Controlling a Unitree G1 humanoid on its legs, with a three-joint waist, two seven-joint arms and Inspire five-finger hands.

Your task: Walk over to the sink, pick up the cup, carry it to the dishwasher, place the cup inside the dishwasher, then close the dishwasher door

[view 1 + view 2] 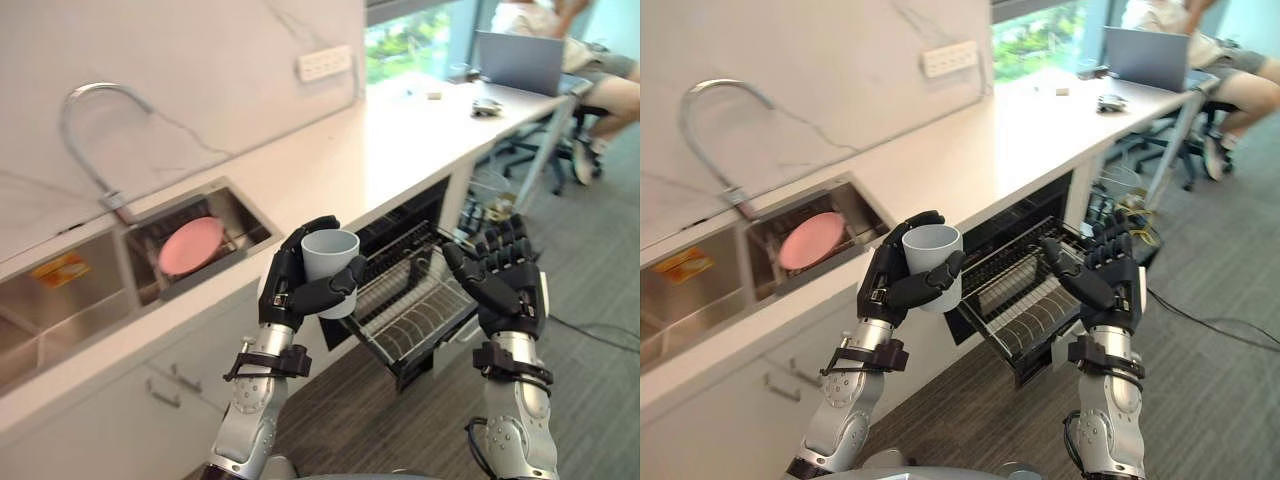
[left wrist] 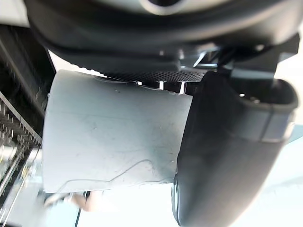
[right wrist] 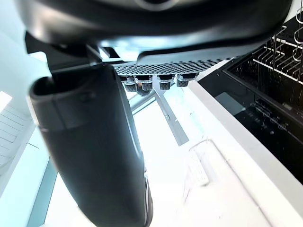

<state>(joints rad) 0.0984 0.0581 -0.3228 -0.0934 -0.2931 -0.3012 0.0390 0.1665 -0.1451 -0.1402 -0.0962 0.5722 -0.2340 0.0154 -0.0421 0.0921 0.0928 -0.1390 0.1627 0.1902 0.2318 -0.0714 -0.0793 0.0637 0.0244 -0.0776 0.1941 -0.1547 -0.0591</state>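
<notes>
A pale grey-blue cup is held upright in my left hand, fingers and thumb curled round its side; the left wrist view shows the cup pressed against the palm. The cup hangs in front of the counter edge, just left of the open dishwasher. Its wire rack is pulled out over the lowered door. My right hand is raised over the right end of the rack, fingers straight and holding nothing.
A sink with a pink plate and a curved tap lies to the left in the white counter. A person sits by a laptop at the far right. Grey carpet lies below the rack.
</notes>
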